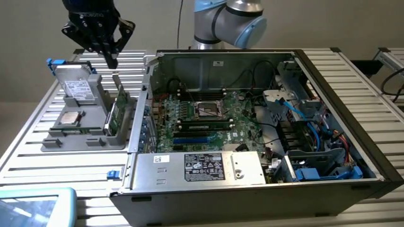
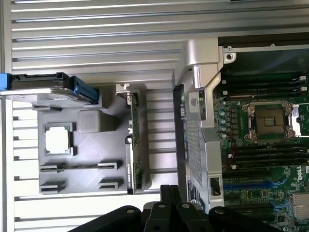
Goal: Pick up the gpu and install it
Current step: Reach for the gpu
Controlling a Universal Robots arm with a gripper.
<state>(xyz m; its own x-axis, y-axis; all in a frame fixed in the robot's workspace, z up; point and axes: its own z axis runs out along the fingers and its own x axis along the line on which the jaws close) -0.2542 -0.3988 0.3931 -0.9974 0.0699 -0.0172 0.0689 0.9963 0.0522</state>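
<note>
A: Hovering in the upper left of the exterior view, the gripper (image 1: 111, 60) has its claw pressed together on nothing, just above the gpu (image 1: 120, 105) in the frame.
B: Why is the card on edge?
A: It stands upright in a slot of the grey holder (image 1: 75, 142), top edge free, probably so fingers can reach it from above. The hard drive (image 1: 79, 87) leans in its own cradle beside it; the open case (image 1: 208, 61) fills centre and right.
B: Any writing?
A: White letters on the gripper body look like "ROBOTIQ". The motherboard (image 2: 251, 193) shows "DELL" in the wrist view. The power supply (image 1: 205, 166) label is too small to read.
</note>
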